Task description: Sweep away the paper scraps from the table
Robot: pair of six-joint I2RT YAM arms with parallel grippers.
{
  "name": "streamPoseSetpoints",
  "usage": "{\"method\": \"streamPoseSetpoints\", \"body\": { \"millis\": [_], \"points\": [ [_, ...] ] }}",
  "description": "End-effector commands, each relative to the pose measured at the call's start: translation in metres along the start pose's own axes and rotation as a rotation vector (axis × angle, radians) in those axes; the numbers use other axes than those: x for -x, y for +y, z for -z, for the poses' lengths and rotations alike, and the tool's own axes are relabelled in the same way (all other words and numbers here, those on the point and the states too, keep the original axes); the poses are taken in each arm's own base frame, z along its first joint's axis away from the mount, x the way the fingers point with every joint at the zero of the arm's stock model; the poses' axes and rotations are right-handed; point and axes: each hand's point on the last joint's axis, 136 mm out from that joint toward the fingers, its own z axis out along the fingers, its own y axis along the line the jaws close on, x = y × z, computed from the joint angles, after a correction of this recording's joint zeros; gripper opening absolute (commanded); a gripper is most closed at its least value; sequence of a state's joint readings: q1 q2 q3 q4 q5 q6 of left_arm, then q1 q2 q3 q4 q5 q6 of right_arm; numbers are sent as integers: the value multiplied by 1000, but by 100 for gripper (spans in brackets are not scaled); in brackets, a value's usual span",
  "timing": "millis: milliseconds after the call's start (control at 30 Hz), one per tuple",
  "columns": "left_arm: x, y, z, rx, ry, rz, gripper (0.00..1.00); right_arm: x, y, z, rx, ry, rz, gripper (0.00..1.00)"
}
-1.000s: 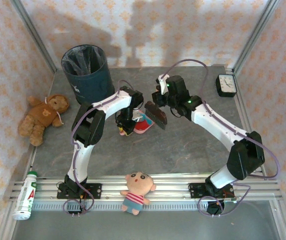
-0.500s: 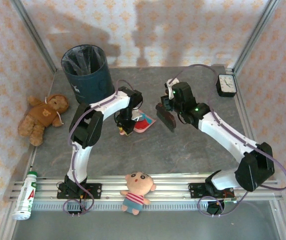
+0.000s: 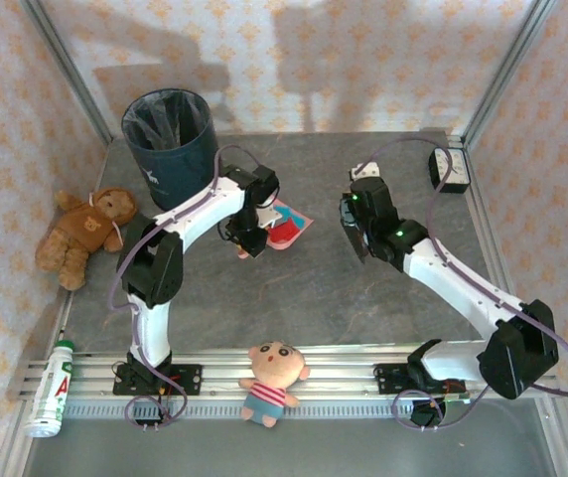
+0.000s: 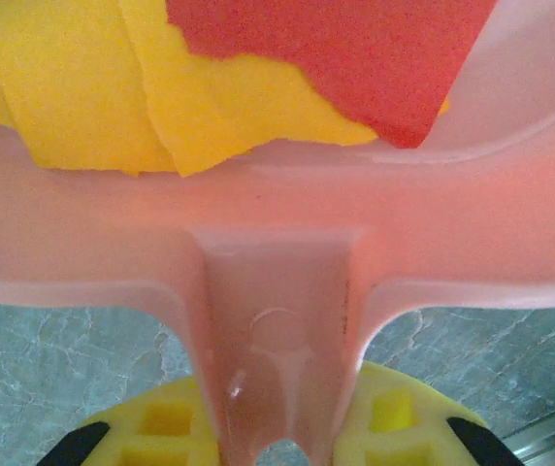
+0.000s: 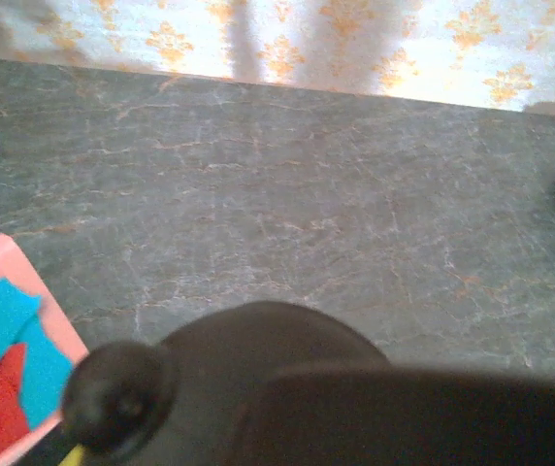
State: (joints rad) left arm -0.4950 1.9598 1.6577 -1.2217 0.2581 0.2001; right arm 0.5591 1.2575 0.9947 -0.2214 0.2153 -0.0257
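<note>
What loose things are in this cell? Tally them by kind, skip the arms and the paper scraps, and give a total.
Soft toys: 2, teddy bear and doll
Bin: 1
Bottle: 1
Clock: 1
Dustpan: 1
Brush: 1
Total: 7

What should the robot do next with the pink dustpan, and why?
Probably lift the dustpan toward the dark bin at the back left and tip it in. The left gripper is shut on its handle, paper scraps lie inside, and the right gripper holds the brush apart from it.
</note>
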Motion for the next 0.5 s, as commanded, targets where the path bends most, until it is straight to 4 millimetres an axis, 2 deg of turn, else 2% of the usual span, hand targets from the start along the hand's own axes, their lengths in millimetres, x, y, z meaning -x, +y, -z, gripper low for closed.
{"method": "streamPoseSetpoints", "body": {
  "millis": [0, 200, 467],
  "points": [
    [1, -1, 21, -16, -74, 29, 0, 11, -14, 11, -44, -65, -53, 0],
    [11, -2, 49, -29, -193, 65, 0, -6, -13, 9, -26, -34, -62, 0],
    [33, -1, 102, -77, -368, 119, 0, -15, -11, 7, -16, -15, -65, 0]
  ]
}}
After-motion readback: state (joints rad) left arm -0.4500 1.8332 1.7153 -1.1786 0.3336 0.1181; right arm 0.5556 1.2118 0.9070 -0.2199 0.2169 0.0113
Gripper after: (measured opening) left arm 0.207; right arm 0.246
